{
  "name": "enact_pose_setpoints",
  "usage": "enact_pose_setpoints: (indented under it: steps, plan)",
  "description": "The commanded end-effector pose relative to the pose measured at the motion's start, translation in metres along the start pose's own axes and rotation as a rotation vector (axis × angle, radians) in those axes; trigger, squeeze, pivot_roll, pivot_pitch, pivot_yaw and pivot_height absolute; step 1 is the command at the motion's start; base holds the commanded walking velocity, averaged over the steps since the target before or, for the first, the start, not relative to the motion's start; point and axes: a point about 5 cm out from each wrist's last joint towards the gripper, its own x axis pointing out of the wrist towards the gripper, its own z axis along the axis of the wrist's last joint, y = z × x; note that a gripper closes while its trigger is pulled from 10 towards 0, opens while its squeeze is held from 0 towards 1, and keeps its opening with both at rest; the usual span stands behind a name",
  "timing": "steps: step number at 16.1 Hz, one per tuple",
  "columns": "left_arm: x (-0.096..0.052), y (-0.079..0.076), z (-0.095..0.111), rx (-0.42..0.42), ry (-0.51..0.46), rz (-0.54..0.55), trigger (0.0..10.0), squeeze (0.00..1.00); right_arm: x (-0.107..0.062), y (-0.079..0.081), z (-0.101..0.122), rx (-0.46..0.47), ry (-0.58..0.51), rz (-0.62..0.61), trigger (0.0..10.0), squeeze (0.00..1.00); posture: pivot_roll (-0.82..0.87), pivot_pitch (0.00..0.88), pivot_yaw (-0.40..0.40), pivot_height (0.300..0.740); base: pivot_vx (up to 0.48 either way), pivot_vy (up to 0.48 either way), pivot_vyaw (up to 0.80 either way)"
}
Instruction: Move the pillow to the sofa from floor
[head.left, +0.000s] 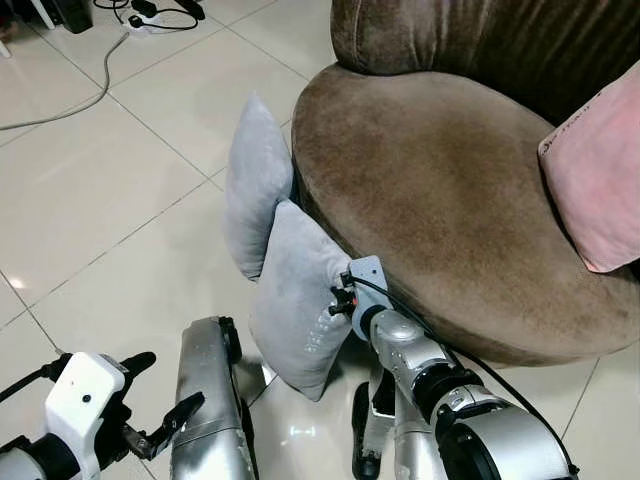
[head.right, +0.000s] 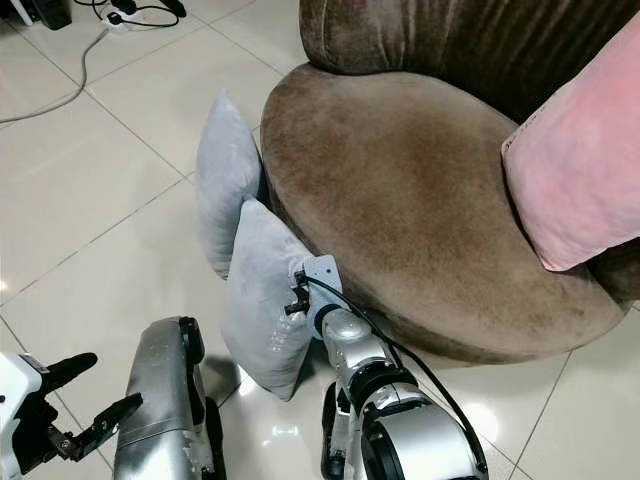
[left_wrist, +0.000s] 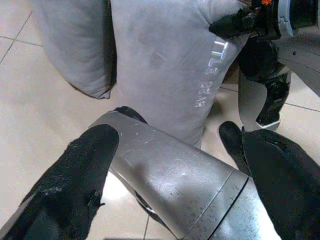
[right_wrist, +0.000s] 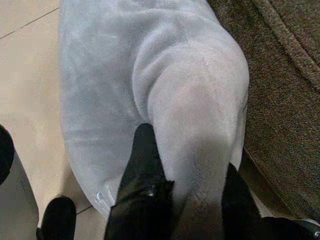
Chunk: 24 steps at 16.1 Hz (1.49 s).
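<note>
Two grey pillows stand on edge on the tiled floor, leaning against the front of the round brown sofa (head.left: 440, 190). The nearer grey pillow (head.left: 295, 300) has embroidered letters on its side. My right gripper (right_wrist: 192, 190) is shut on a fold of this pillow's upper edge, with one black finger (right_wrist: 142, 165) on each side of the pinched fabric. The farther grey pillow (head.left: 255, 185) stands just behind it, untouched. My left gripper (head.left: 160, 395) is low at the left, open, with its fingers (left_wrist: 80, 175) spread over my own silver leg (left_wrist: 170, 170) and holding nothing.
A pink pillow (head.left: 600, 180) lies on the sofa's right side against the brown backrest (head.left: 480, 40). Cables and a power strip (head.left: 150, 18) lie on the floor at the far left. My silver legs (head.left: 205, 400) stand close below the pillows.
</note>
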Motion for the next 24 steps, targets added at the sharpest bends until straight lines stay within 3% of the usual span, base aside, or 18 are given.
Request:
enact_pose_setpoints:
  steps: [1,4,8,10,12,13,14,17,18,19,20,22,23,24]
  plan:
    - [0.001,-0.003,-0.004,-0.004,0.016,-0.002,10.0,0.93,0.001,0.003,0.0,-0.008,0.003,0.015,0.0,0.0,0.22,0.182,-0.046,0.497,0.0,0.0,0.0]
    - [0.007,0.0,-0.001,0.009,-0.004,0.012,10.0,0.93,0.001,0.003,0.001,0.009,-0.008,0.025,0.0,0.0,0.23,0.148,-0.045,0.497,0.0,0.0,0.0]
    - [0.024,0.006,0.001,0.015,-0.052,0.048,10.0,0.93,-0.001,0.002,0.011,-0.006,-0.063,0.163,0.0,0.0,0.2,0.062,-0.065,0.497,0.0,0.0,0.0]
    - [0.028,0.006,0.0,0.02,-0.06,0.059,10.0,0.93,-0.004,-0.005,0.018,-0.006,-0.107,0.186,0.0,0.0,0.2,0.04,-0.076,0.497,0.0,0.0,0.0]
    - [0.036,0.011,0.008,0.028,-0.107,0.092,10.0,0.93,-0.016,-0.026,0.042,0.065,-0.258,0.203,0.0,0.0,0.19,0.0,-0.099,0.497,0.0,0.0,0.0]
    - [0.039,0.014,0.015,0.031,-0.144,0.108,10.0,0.93,-0.027,-0.037,0.059,0.108,-0.349,0.185,0.0,0.0,0.18,0.0,-0.102,0.497,0.0,0.0,0.0]
    - [0.044,0.015,0.028,0.027,-0.216,0.124,10.0,0.93,-0.057,-0.054,0.094,0.179,-0.52,0.158,0.0,0.0,0.16,0.0,-0.101,0.497,0.0,0.0,0.0]
    - [0.048,0.01,0.035,0.027,-0.257,0.111,10.0,0.93,-0.092,-0.064,0.133,0.262,-0.697,0.191,0.0,0.0,0.14,0.0,-0.105,0.497,0.0,0.0,0.0]
    - [0.049,0.009,0.04,0.021,-0.291,0.127,10.0,0.93,-0.12,-0.068,0.169,0.314,-0.855,0.248,0.0,0.0,0.14,0.0,-0.109,0.497,0.0,0.0,0.0]
    - [0.05,0.01,0.043,0.02,-0.312,0.137,10.0,0.93,-0.133,-0.072,0.185,0.323,-0.921,0.26,0.0,0.0,0.13,0.0,-0.111,0.497,0.0,0.0,0.0]
    - [0.053,0.012,0.053,0.028,-0.355,0.152,10.0,0.93,-0.154,-0.082,0.219,0.337,-1.046,0.245,0.0,0.0,0.13,0.0,-0.119,0.497,0.0,0.0,0.0]
    - [0.056,0.012,0.058,0.039,-0.372,0.173,10.0,0.93,-0.163,-0.089,0.232,0.305,-1.071,0.213,0.0,0.0,0.12,0.0,-0.122,0.497,0.0,0.0,0.0]
    - [0.057,0.01,0.06,0.043,-0.375,0.191,10.0,0.9,-0.164,-0.088,0.231,0.19,-1.008,0.181,0.0,0.0,0.11,0.0,-0.12,0.497,0.0,0.0,0.0]
    - [0.057,0.009,0.06,0.043,-0.376,0.194,10.0,0.89,-0.162,-0.087,0.227,0.142,-0.97,0.164,0.0,0.0,0.1,0.0,-0.121,0.497,0.0,0.0,0.0]
